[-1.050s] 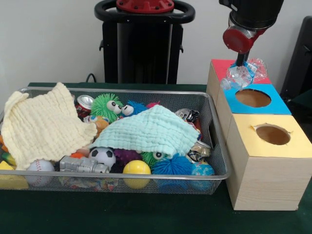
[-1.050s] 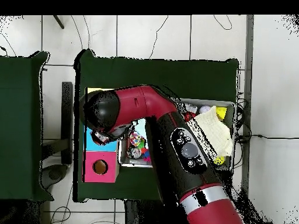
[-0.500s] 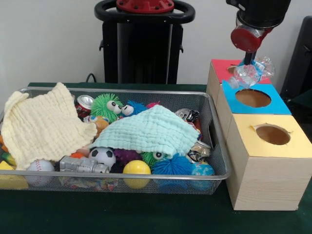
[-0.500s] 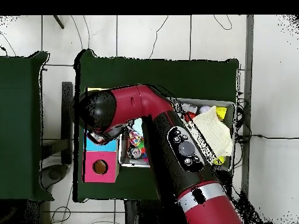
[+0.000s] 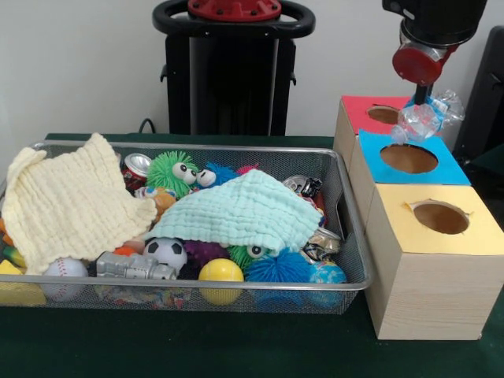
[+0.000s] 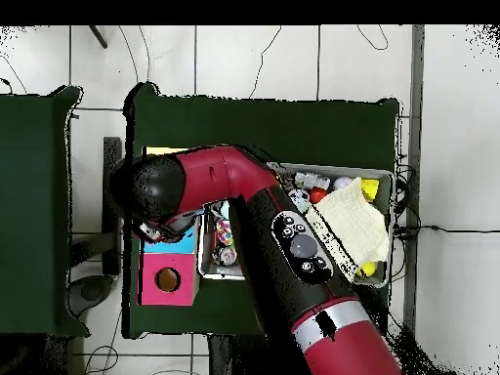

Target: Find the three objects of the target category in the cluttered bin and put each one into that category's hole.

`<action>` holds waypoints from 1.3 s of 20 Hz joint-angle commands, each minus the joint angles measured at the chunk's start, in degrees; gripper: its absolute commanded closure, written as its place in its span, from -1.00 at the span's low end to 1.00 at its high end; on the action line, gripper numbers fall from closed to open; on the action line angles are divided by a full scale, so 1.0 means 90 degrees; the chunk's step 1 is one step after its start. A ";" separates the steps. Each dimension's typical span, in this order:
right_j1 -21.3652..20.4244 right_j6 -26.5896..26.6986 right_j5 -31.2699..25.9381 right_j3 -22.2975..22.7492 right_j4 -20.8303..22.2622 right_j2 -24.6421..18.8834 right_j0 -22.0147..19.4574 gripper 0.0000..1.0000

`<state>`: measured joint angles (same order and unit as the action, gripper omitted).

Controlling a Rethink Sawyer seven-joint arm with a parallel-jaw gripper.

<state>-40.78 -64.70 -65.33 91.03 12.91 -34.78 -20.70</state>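
table: green cloth (image 5: 236, 346), bin (image 5: 350, 236) left of the box
claw (image 5: 422, 105): clamped on a plastic bottle (image 5: 429, 118), lifted above the box (image 5: 429, 260) so it can drop into a hole

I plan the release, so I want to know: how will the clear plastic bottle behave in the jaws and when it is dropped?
The plastic bottle looks crumpled and empty, so it is probably light and would dent under squeezing. Its clear, glossy skin may be slippery. It hangs tilted over the boxes, so it could catch on a hole's edge.

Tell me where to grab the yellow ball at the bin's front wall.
Grip the yellow ball across its upper half, coming straight down. Its top is bare, but the bin wall blocks its front, and the soccer ball and blue spiky ball crowd its sides.
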 commanded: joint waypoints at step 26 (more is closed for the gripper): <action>0.0974 -0.0309 0.1200 0.0712 0.0489 0.0028 -0.0046 1.00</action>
<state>-36.23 -64.70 -59.09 94.48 14.02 -36.42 -21.65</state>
